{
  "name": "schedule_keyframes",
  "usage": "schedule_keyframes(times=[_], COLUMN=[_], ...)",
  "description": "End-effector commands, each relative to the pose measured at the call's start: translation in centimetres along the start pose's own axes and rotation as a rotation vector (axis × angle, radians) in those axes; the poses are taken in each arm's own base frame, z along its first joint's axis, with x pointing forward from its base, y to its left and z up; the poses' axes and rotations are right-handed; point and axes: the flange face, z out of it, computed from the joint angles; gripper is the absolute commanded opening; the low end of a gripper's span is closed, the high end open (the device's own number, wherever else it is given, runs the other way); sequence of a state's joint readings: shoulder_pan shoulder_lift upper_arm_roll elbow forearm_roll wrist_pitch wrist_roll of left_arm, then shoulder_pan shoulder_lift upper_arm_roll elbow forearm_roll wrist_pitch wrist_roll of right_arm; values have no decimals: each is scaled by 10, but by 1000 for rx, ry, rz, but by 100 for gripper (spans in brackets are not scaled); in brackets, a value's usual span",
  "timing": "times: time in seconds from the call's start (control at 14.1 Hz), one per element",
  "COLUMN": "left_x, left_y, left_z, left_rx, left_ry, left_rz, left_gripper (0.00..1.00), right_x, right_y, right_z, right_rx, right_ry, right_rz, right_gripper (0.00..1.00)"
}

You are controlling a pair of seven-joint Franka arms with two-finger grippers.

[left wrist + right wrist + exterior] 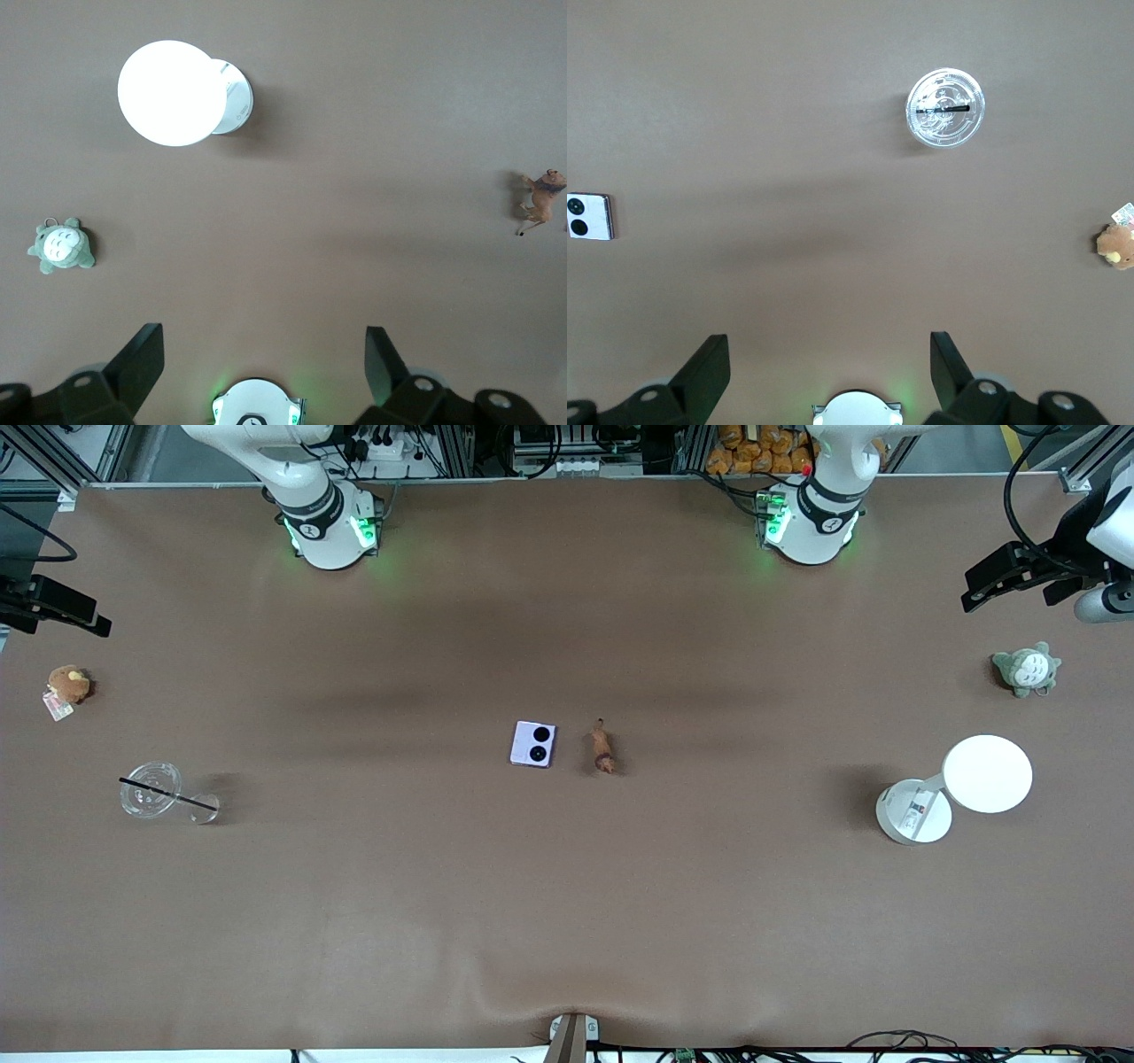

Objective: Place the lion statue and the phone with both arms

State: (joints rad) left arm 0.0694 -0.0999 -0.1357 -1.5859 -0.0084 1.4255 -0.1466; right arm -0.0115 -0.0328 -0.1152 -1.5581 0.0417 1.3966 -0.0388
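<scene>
The pale lavender folded phone (533,744), with two black camera circles, lies flat at the middle of the table. It also shows in the right wrist view (588,217). The small reddish-brown lion statue (603,747) lies just beside it, toward the left arm's end, and shows in the left wrist view (542,199). My left gripper (261,341) is open and empty, held high over the left arm's end of the table (1014,589). My right gripper (828,345) is open and empty, held high over the right arm's end (62,611).
A grey-green plush (1026,669) and a white round-headed lamp (986,773) sit at the left arm's end. A brown plush with a tag (68,685) and a clear cup with a black straw (151,788) sit at the right arm's end.
</scene>
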Motion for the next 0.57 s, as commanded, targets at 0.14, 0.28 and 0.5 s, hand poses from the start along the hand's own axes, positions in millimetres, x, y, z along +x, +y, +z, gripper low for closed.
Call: schedule_keyframes(times=[0.14,0.28,0.5], left_x=[-1,-1,8], left_y=[-4,-4,-7], left_z=[-5,-7,-11], left_rx=[-10,-11,-13], left_ry=[2,8,8], left_rz=[8,7,1], left_gripper=[100,100,100], right_x=[-1,-1,-1], right_y=[-7,-8,-10], right_z=[1,1,2], right_rx=[12,12,12], right_ry=[-3,-5,-7], right_rz=[10,8,4], right_gripper=[100,100,100])
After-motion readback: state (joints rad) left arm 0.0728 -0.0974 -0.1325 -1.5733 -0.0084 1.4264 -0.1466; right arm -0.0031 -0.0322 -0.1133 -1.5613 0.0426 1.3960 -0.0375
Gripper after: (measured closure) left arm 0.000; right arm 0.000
